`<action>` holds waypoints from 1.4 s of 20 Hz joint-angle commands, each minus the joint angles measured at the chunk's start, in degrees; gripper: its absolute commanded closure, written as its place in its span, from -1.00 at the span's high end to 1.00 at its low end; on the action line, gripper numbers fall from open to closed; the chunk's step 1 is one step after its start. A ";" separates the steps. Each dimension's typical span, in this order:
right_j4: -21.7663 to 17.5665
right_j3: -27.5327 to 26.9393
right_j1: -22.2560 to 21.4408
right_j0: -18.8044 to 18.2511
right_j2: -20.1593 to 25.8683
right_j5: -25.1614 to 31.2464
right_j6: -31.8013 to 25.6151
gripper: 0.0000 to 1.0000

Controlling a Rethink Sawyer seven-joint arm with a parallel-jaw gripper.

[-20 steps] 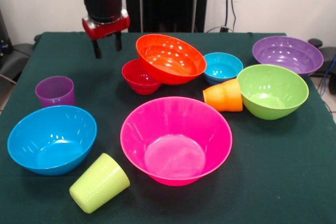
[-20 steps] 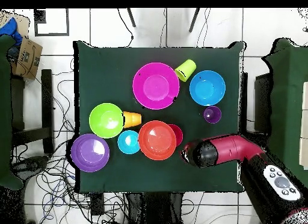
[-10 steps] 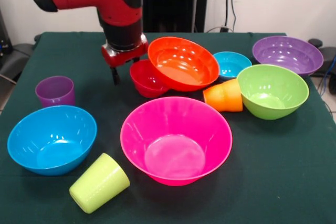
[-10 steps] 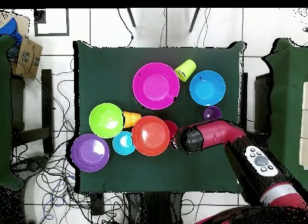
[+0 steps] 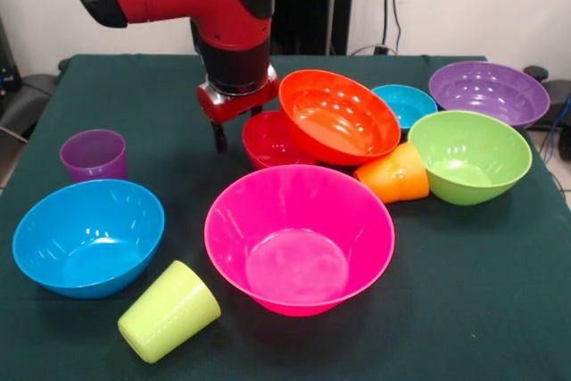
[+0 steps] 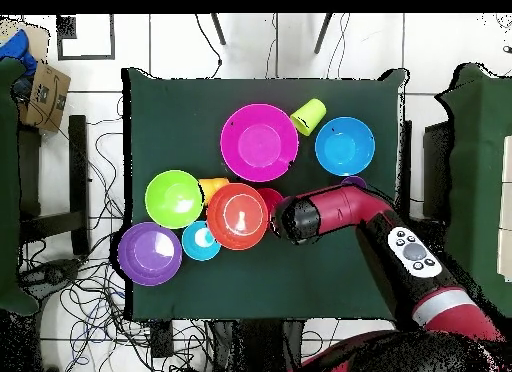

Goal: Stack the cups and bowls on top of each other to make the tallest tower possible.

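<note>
My gripper (image 5: pixel 236 127) hangs open against the far-left side of the small red bowl (image 5: pixel 272 140); one finger (image 5: pixel 219 136) shows beside it. The wide orange bowl (image 5: pixel 339 118) leans tilted on the red bowl, the only pile here. Just in front stands the big pink bowl (image 5: pixel 299 238), upright. The orange cup (image 5: pixel 393 174) lies on its side between the orange and lime green bowls (image 5: pixel 468 156). The lime cup (image 5: pixel 169 310) lies tipped near the front. The purple cup (image 5: pixel 94 156) stands upright at the left. In the overhead view the arm (image 6: pixel 330 213) covers the gripper.
A big blue bowl (image 5: pixel 87 236) sits at the front left. The small light blue bowl (image 5: pixel 406 104) and the purple bowl (image 5: pixel 489 93) are at the back right. Chairs and cables surround the green table (image 6: pixel 330 278).
The gripper came down and moved right and nearer in the front view, pushing the red and orange bowls that way. The orange cup and green bowl were nudged right.
</note>
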 commanded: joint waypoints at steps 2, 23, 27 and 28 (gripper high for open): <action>3.45 -5.45 -2.01 2.55 -1.48 5.48 0.89 1.00; 11.44 6.91 -19.37 -0.86 -3.73 8.60 -0.31 1.00; 13.18 7.67 -22.17 -0.01 -4.26 9.86 0.63 1.00; 13.54 7.46 -22.57 0.39 -4.33 10.34 0.81 1.00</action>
